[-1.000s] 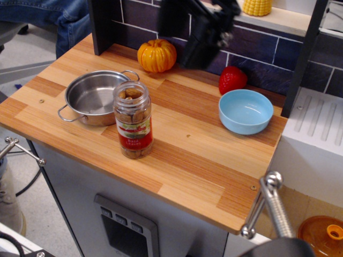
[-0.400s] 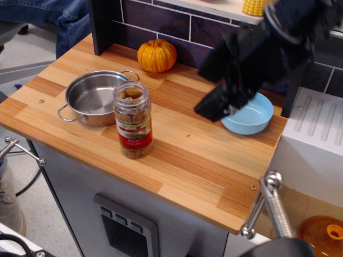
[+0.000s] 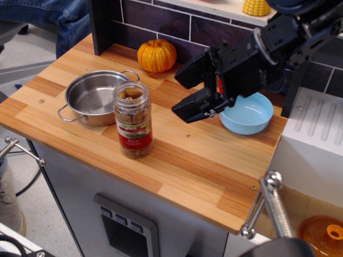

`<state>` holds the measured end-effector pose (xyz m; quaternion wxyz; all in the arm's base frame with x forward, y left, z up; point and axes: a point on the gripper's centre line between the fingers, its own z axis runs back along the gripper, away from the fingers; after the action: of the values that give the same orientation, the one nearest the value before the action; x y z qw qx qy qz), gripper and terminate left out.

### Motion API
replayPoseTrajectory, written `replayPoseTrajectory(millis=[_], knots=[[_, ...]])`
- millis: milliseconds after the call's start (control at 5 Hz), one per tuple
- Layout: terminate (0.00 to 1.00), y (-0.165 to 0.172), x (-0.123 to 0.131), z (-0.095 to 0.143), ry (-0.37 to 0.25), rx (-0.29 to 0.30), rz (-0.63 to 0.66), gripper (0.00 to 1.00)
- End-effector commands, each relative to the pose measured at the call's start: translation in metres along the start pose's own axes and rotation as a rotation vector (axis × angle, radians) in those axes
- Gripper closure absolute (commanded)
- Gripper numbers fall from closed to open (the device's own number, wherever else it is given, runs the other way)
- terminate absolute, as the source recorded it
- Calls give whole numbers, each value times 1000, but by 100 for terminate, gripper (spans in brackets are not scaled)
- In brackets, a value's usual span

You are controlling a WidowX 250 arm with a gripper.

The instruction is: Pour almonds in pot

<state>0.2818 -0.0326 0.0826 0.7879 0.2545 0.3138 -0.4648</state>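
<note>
The gripper (image 3: 182, 92) hangs over the middle of the wooden counter (image 3: 193, 155) w/ its two black fingers spread apart, holding nothing, well right of the jar of almonds (image 3: 133, 120). That jar stands upright near the counter's front edge, lid off, touching or just in front of the steel pot (image 3: 95, 97), which looks empty. A blue bowl (image 3: 247, 112) sits just right of the gripper; an orange pumpkin (image 3: 156, 55) is at the back wall.
</note>
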Motion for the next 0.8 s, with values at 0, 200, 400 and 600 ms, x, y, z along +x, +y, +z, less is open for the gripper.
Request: replayPoseTrajectory(millis=[0,200,400,600], knots=[[0,1,-29,-36,98,38,17,0],[0,-3,-35,-49,99,62,17,0],[0,-4,-33,-67,122,70,34,0],[0,0,-37,-85,172,102,38,0]])
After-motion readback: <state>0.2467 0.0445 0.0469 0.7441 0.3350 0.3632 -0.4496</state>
